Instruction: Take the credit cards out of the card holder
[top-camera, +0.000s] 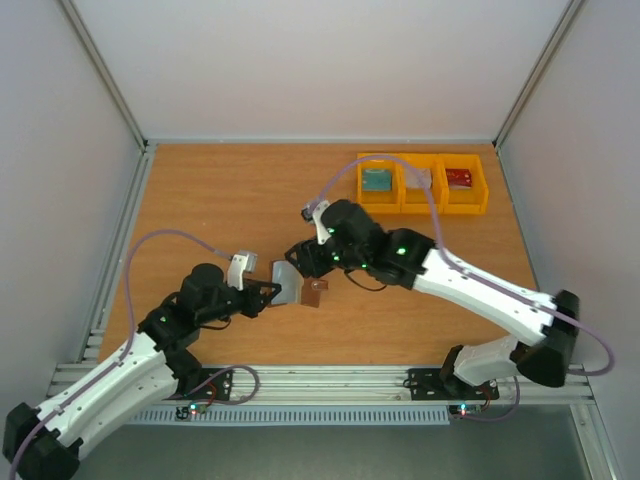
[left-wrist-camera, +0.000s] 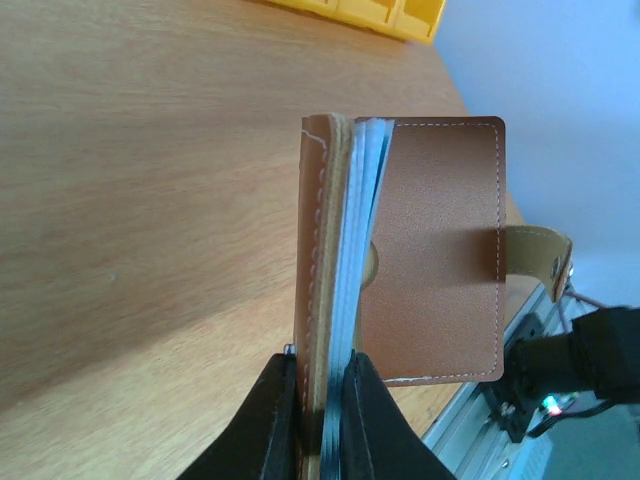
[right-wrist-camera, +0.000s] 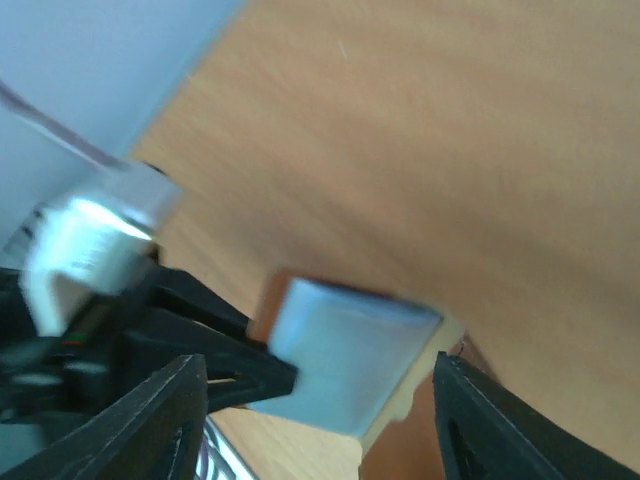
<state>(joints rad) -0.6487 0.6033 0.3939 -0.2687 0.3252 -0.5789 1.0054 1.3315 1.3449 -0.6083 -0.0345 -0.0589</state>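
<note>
**Left pincer** (left-wrist-camera: 320, 385): pressed together on the card holder (left-wrist-camera: 430, 250). It pinches one brown leaf and its blue-grey lining at the edge nearest the fingers. The holder stands straight out ahead of the fingertips, clear of the table (top-camera: 220, 200). Its second leaf is swung open to one side, and the snap tab (left-wrist-camera: 535, 250) hangs past that leaf.

**Right pincer** (right-wrist-camera: 320, 420): spread. The holder's pale lining lies between and just ahead of its two fingers, and neither finger is seen to touch it. This view is blurred.

**Cards:** a teal card (top-camera: 377, 180), a whitish-grey card (top-camera: 420, 178) and a red card (top-camera: 459, 178) each lie in their own compartment of the yellow bins (top-camera: 424, 207). The bins are well apart from both pincers, behind the right one.

**Step in hand (judgement):** three cards are already out. The right pincer is at the open holder, either to draw another card or to check the pockets. Layered pale edges show between the leaves, ahead of the left fingertips. It cannot be told whether they are a card or only pocket lining.

**Next move (judgement):**
- The right pincer must line up on a card edge alone, not on the lining.
- It should then close and pull along the pocket mouth while the left pincer holds firm.
- Because the left grip is on one leaf only, the holder may twist under the pull.
</note>
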